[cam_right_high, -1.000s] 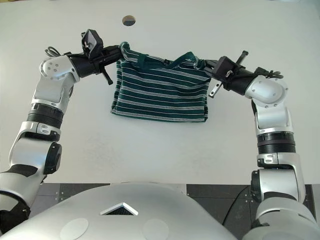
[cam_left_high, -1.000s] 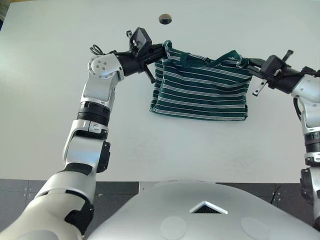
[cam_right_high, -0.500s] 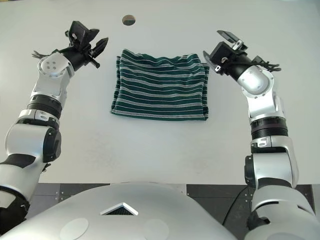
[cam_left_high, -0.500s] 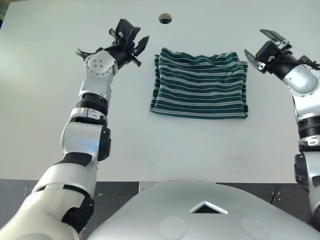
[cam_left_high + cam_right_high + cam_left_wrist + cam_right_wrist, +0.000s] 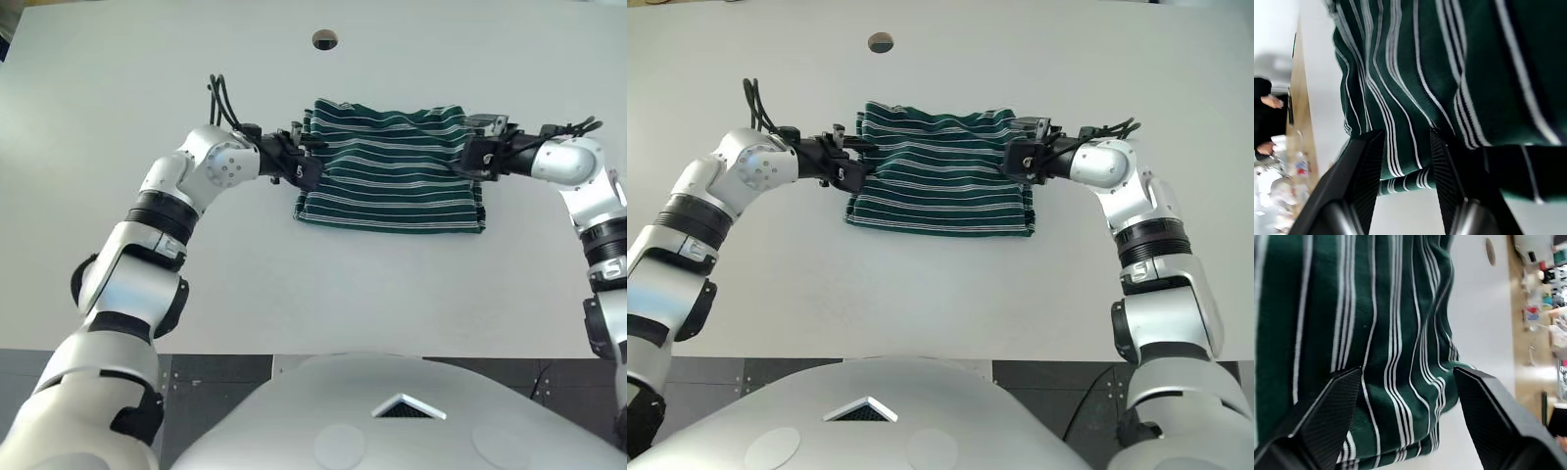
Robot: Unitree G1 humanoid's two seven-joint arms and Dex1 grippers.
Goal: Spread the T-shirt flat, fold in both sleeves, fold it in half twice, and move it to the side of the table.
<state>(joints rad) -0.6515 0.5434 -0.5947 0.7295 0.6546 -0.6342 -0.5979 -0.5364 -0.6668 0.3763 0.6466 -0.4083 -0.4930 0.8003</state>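
Striped T-shirt (image 5: 392,171): likely soft, light, layers prone to slide. Left gripper (image 5: 308,168) parted narrowly, right gripper (image 5: 473,157) spread wide, at side edges; pinch all layers there.

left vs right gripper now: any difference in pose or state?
The left black two-finger gripper sits at the left edge of the folded green white-striped T-shirt; the right black two-finger gripper sits at its right edge. The left gripper's fingers stand closer together than the right gripper's fingers. Shared: both are open, pointing inward at the shirt, apparently gripping no fabric.
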